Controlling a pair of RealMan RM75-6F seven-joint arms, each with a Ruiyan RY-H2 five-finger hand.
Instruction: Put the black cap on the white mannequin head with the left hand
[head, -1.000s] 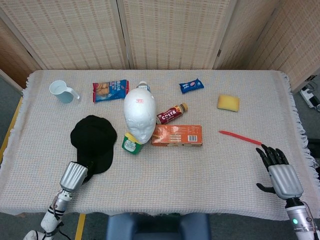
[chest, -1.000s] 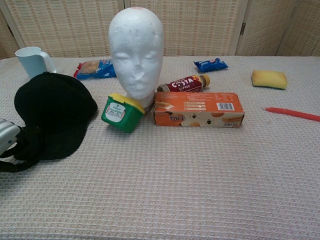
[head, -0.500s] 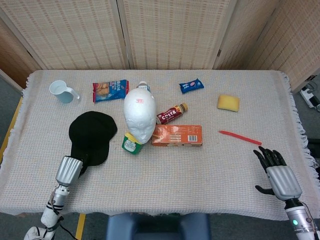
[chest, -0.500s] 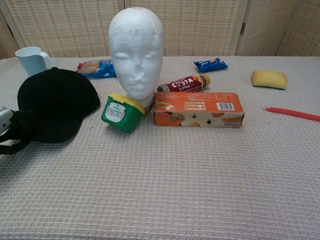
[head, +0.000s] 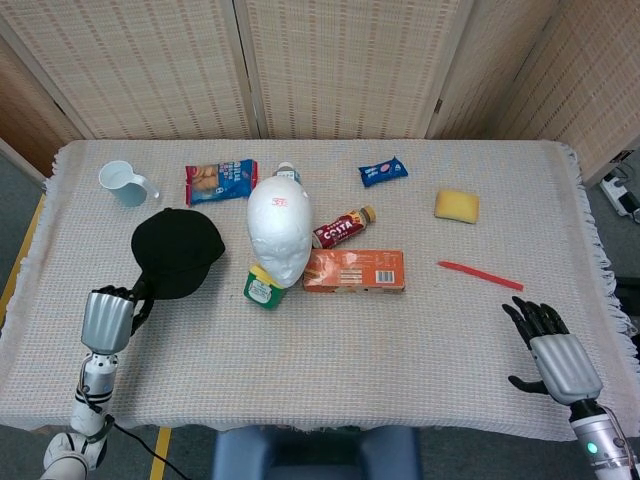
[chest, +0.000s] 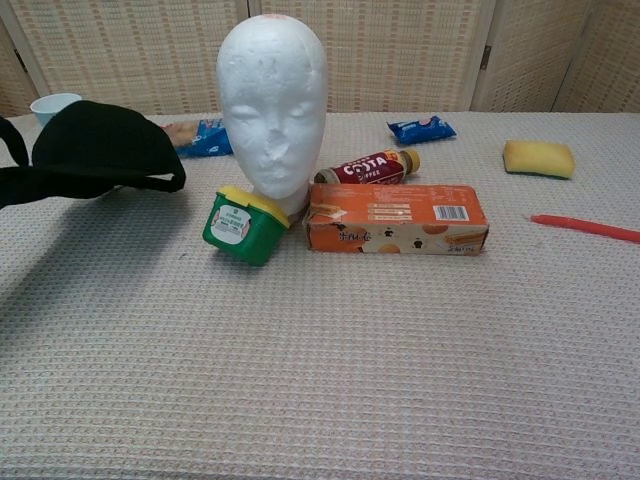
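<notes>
The black cap (head: 178, 255) hangs above the table at the left, held by its brim in my left hand (head: 110, 317). In the chest view the black cap (chest: 95, 150) floats level with the mannequin's face, clear of the cloth. The white mannequin head (head: 279, 232) stands upright at the table's middle, bare, to the right of the cap; in the chest view the white mannequin head (chest: 272, 105) faces forward. My right hand (head: 551, 347) lies near the front right edge with fingers spread and nothing in it.
A green tub with a yellow lid (head: 262, 288) and an orange box (head: 354, 271) lie by the mannequin's base, a Costa bottle (head: 343, 228) behind them. A blue mug (head: 126, 184), snack packets (head: 219, 180), a yellow sponge (head: 456, 206) and a red pen (head: 480, 275) lie around.
My left hand has lifted the cap off the table and drawn it left and up; the cap now hangs in the air. The right hand has drifted slightly nearer the front edge.
</notes>
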